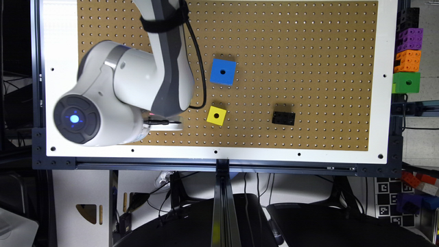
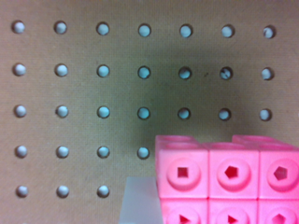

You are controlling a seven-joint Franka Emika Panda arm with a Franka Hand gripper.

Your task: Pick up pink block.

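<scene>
The pink block (image 2: pixel 229 179) shows very close in the wrist view, a bright pink brick over the brown pegboard (image 2: pixel 93 93), its holes facing the camera. In the exterior view the gripper (image 1: pixel 166 124) is the white part under the arm's wrist, low over the pegboard near its front edge, toward the exterior view's left. There the arm covers the pink block. The gripper is shut on the block.
A yellow cube (image 1: pixel 216 115) lies just to the exterior view's right of the gripper, a blue cube (image 1: pixel 223 71) farther back, and a black studded brick (image 1: pixel 283 118) farther right. Coloured blocks (image 1: pixel 407 51) are stacked off the board's right edge.
</scene>
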